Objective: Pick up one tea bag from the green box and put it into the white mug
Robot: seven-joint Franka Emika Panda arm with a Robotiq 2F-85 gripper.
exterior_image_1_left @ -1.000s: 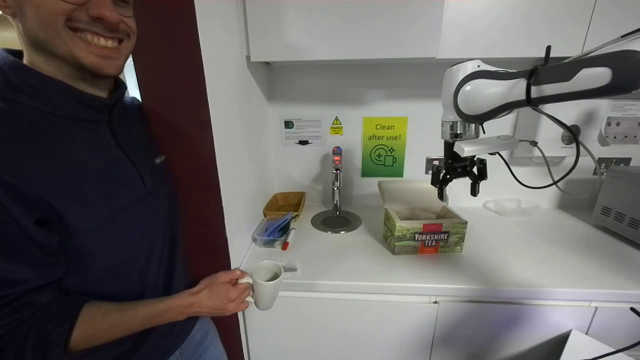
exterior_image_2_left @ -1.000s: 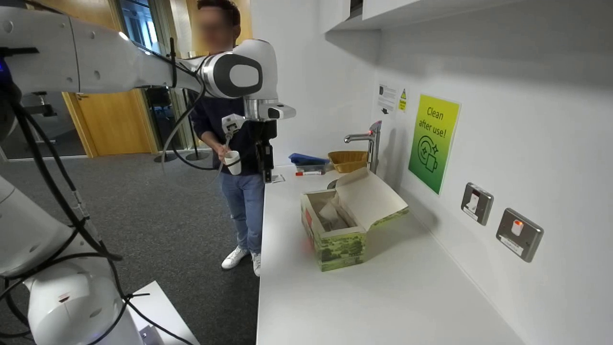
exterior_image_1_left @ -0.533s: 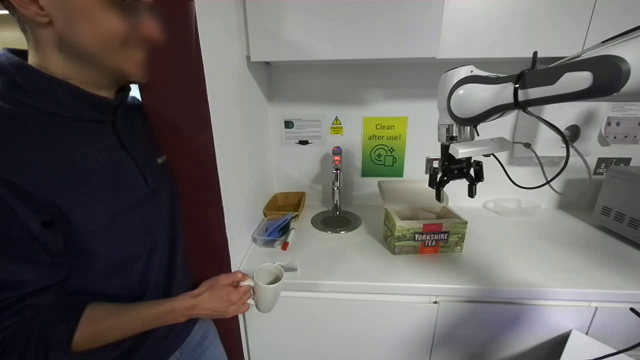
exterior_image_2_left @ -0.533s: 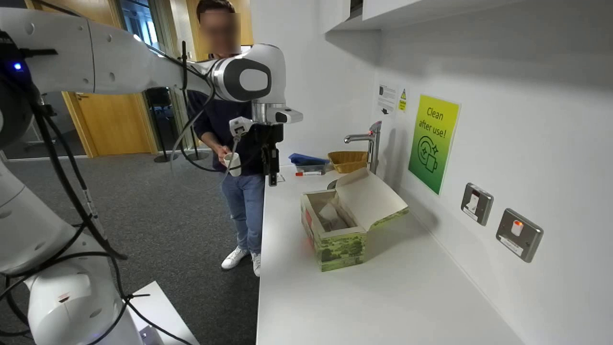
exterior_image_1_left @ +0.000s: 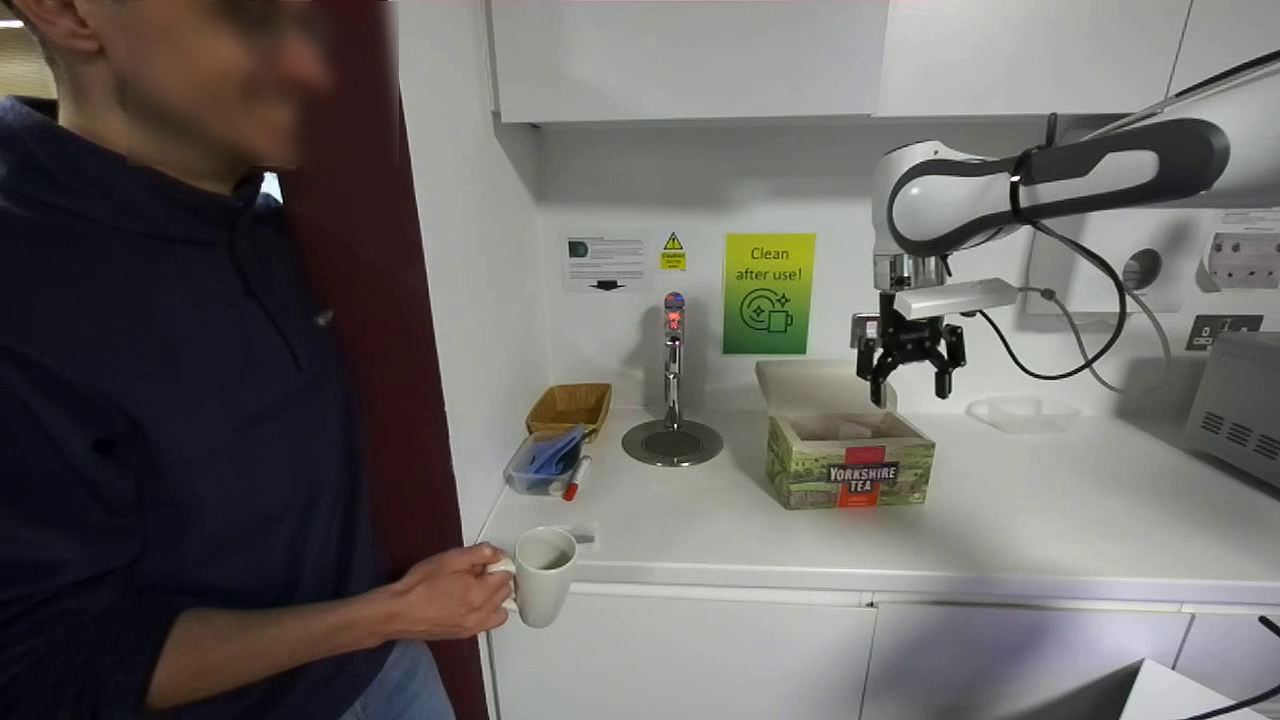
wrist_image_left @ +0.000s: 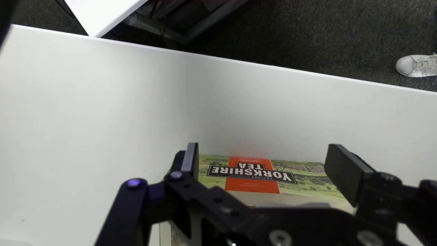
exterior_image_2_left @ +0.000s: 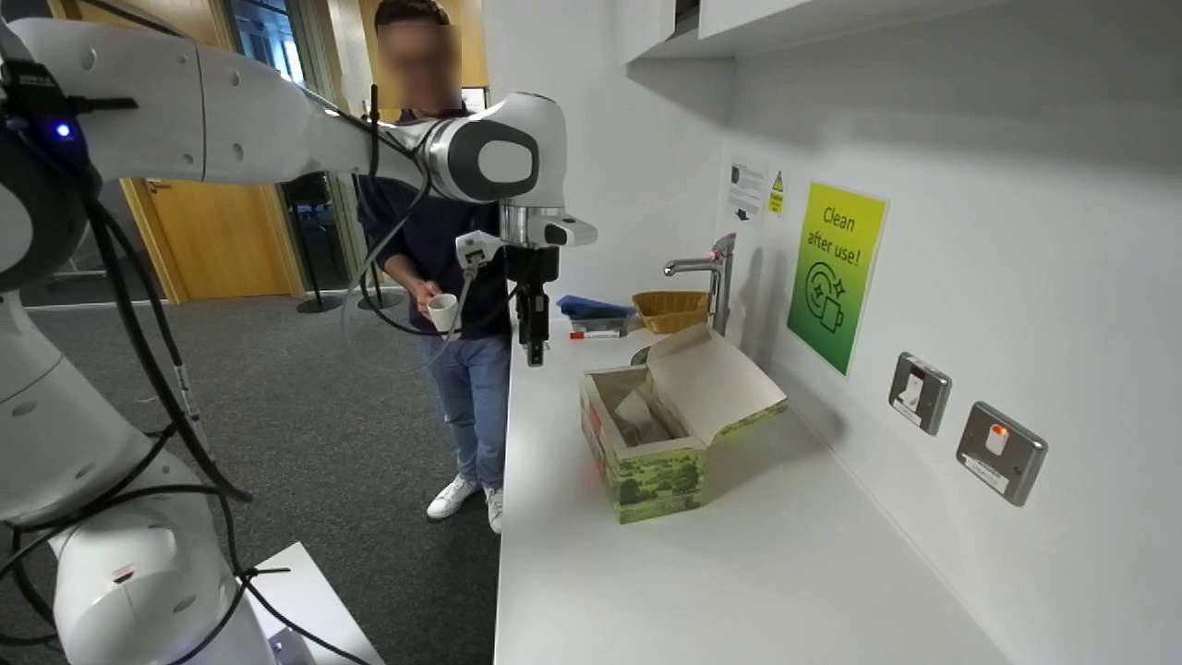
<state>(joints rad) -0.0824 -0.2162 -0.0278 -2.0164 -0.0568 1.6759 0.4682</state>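
In the wrist view the black two-fingered robot hand (wrist_image_left: 263,150) hides most of the mouth of the low rectangular green carton box with a red label (wrist_image_left: 252,186), and the frame's lower edge cuts the box off. In an exterior view pale packets (exterior_image_2_left: 639,415) show inside it, perhaps tea bags, too indistinct to tell apart. The box stands between the front and back edges of the white surface (exterior_image_2_left: 665,591), its raised cream lid (exterior_image_2_left: 716,379) leaning toward the back edge. The hand's fingers (exterior_image_1_left: 878,385) are spread wide apart, higher than the box.

The plain white ceramic mug with a loop handle (exterior_image_1_left: 545,592) is held past the front edge, near the visible front corner, by a person in a navy top (exterior_image_1_left: 200,400) whose face is blurred. In an exterior view the white robot arm (exterior_image_2_left: 499,157) blocks part of the person. Along the side edge, toward the back corner, sit a yellow-brown tray (exterior_image_1_left: 570,410) and a clear plastic tub (exterior_image_1_left: 525,482) with blue cloth (exterior_image_1_left: 555,455).
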